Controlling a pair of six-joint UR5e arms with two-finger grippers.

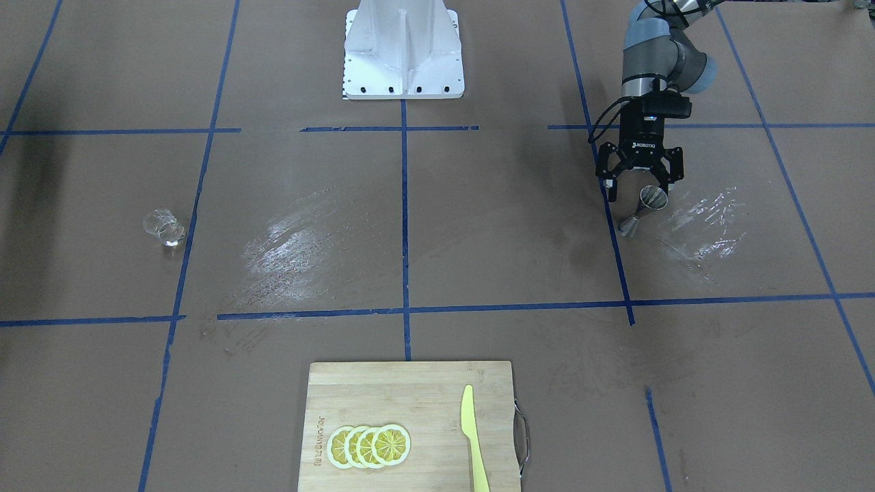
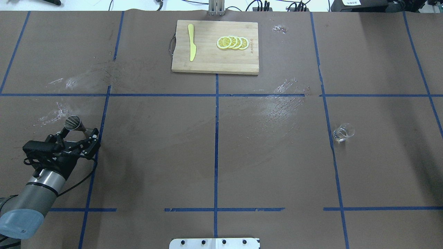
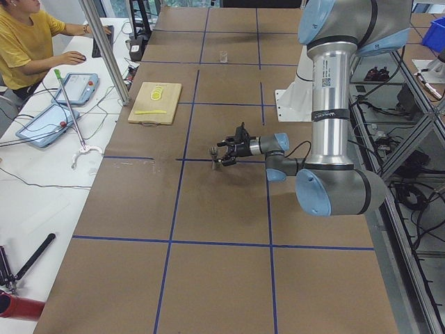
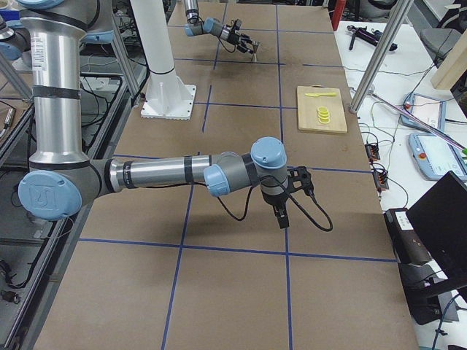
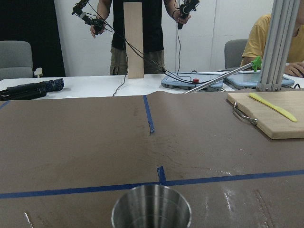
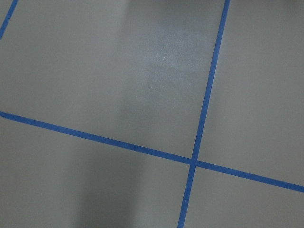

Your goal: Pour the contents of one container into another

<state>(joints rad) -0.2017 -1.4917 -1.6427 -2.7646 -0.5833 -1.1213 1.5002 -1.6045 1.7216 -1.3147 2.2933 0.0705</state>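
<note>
The small metal jigger (image 1: 646, 205) stands on the brown table at the robot's far left. My left gripper (image 1: 641, 190) is low over the table with its fingers spread, and the jigger (image 2: 74, 123) sits between the fingertips, untouched as far as I can see. In the left wrist view its round rim (image 5: 151, 209) fills the bottom edge. The clear cup (image 1: 164, 227) stands alone far across the table, also seen as cup (image 2: 343, 132). My right gripper (image 4: 282, 213) shows only in the exterior right view, pointing down; I cannot tell whether it is open or shut.
A wooden cutting board (image 2: 207, 62) at the table's far edge carries lemon slices (image 2: 232, 42) and a yellow knife (image 2: 191, 46). The white robot base (image 1: 403, 51) stands mid-table. A person (image 3: 28, 42) sits at the side bench with tablets.
</note>
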